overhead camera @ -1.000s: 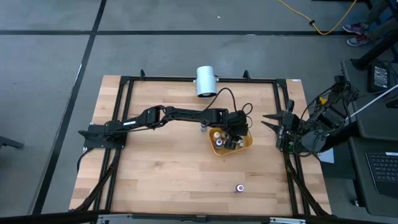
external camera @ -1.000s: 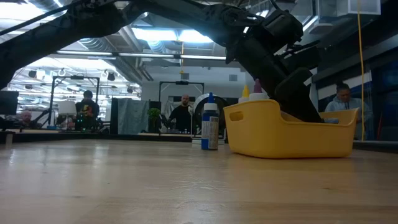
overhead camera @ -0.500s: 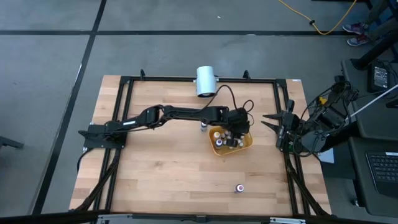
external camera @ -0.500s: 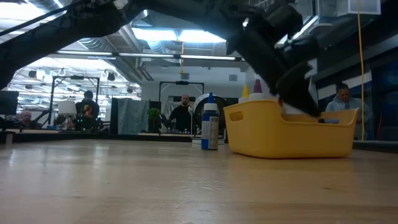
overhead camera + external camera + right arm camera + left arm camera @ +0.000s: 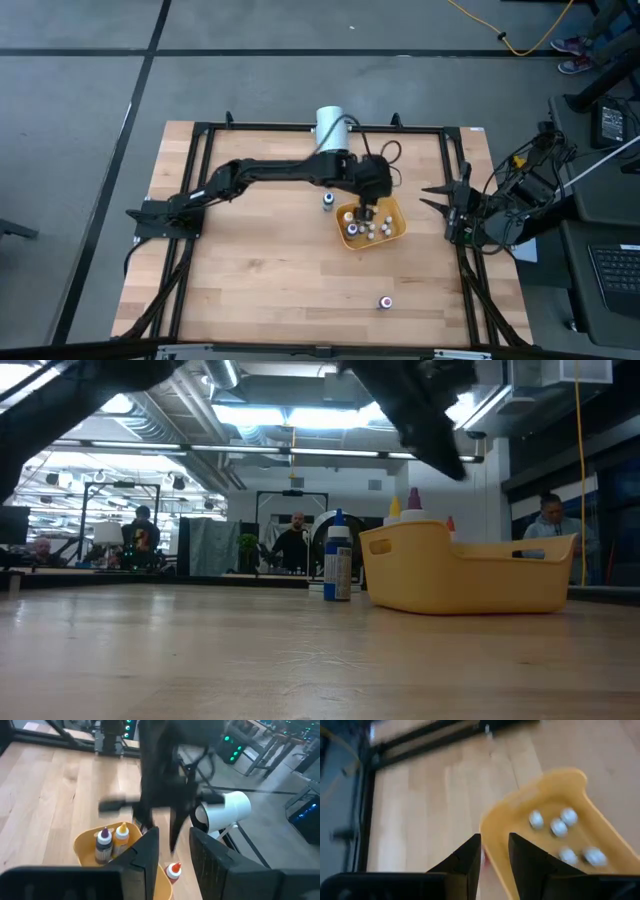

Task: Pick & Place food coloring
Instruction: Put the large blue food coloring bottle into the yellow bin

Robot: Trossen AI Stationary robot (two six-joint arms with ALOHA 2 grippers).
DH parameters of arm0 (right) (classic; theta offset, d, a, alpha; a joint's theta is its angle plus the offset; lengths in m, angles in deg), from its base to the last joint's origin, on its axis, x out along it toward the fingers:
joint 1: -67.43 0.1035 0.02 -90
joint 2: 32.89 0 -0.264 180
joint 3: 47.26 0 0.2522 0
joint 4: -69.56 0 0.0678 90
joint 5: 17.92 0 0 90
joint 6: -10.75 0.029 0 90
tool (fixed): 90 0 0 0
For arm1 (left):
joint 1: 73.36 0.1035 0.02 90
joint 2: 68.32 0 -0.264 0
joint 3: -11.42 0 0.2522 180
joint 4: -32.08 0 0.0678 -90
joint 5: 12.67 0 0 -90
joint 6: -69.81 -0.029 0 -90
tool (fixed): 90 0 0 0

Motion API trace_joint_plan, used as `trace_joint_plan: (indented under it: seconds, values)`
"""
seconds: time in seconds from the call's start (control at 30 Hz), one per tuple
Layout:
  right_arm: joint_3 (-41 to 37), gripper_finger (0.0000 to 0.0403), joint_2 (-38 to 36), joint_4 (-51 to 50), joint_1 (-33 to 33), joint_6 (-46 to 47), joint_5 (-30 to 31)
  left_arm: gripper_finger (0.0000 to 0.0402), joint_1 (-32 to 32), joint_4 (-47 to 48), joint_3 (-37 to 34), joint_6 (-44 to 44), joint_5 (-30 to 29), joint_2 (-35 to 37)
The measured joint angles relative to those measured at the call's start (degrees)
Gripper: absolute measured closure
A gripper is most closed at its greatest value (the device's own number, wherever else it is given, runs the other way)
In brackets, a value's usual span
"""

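Logged left gripper [image 5: 362,210] raised over yellow tray [image 5: 401,226], nothing held.
Saw one stray food coloring bottle [image 5: 385,301] alone near front edge; found most food coloring [image 5: 365,228] standing in tray mid-table; noted blue-capped bottle [image 5: 338,568] upright just beside tray. Read left fingers narrowly parted, empty. Found right gripper [image 5: 430,195] parked at right edge, parted, empty. Spotted white cylinder [image 5: 331,128] at far edge.

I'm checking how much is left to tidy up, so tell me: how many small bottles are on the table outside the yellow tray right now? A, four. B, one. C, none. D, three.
D: one bottle stands just left of the yellow tray, a red-capped one just behind it, and another bottle sits alone near the table's front edge.
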Motion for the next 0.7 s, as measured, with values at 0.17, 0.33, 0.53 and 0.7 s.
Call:
trace_joint_plan:
  seconds: [0.17, 0.33, 0.53, 0.7]
  values:
    - [0.0, 0.0293, 0.0, 0.0, 0.0, -1.5, -0.5, 0.0312, 0.2, 14.9, 0.1, 9.5, 0.0, 5.4]
    - [0.0, 0.0293, 0.0, 0.2, 0.0, -3.2, -0.5, 0.0313, -1.1, 28.1, -2.7, 15.3, 0.0, 8.8]
    - [0.0, 0.0293, 0.0, 1.0, 0.0, -5.7, -0.5, 0.0315, -3.9, 28.5, -14.9, 16.2, 0.2, 14.8]
    - [0.0, 0.0293, 0.0, 1.0, 0.0, -4.0, -0.5, 0.0312, -4.3, 19.9, -32.1, 17.3, 0.6, 23.1]
